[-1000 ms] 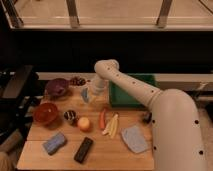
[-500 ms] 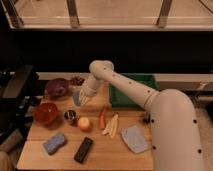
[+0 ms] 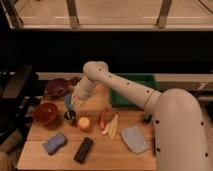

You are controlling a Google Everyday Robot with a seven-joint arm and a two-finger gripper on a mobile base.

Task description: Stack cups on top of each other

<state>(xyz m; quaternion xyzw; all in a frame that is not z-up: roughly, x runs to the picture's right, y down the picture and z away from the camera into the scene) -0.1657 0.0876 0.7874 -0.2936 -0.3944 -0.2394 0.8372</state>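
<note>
One view only, so I'm calling it from the single camera. Along the left edge of the wooden table (image 3: 107, 150) I've got a red bowl (image 3: 45, 113), and behind it, near the back edge, a dark purple bowl (image 3: 56, 88). Over on the right, a green bin (image 3: 136, 90) takes up the back corner. My front strip is crowded: blue sponge (image 3: 54, 143), a black oblong object (image 3: 83, 149), a grey-blue cloth (image 3: 134, 139), with an orange fruit (image 3: 84, 123) and some red and pale yellow pieces (image 3: 109, 123) mid-table. Open wood shows mainly between the sponge and the cloth at the front edge.

My gripper (image 3: 76, 103) hangs low on the left half, between the purple bowl and the orange fruit. The jaws are closed. A light blue cup (image 3: 68, 100) is held in the gripper, partly hidden by it. My dark cup (image 3: 69, 116) stands on the table just below the jaws, beside the red bowl and the fruit.
</note>
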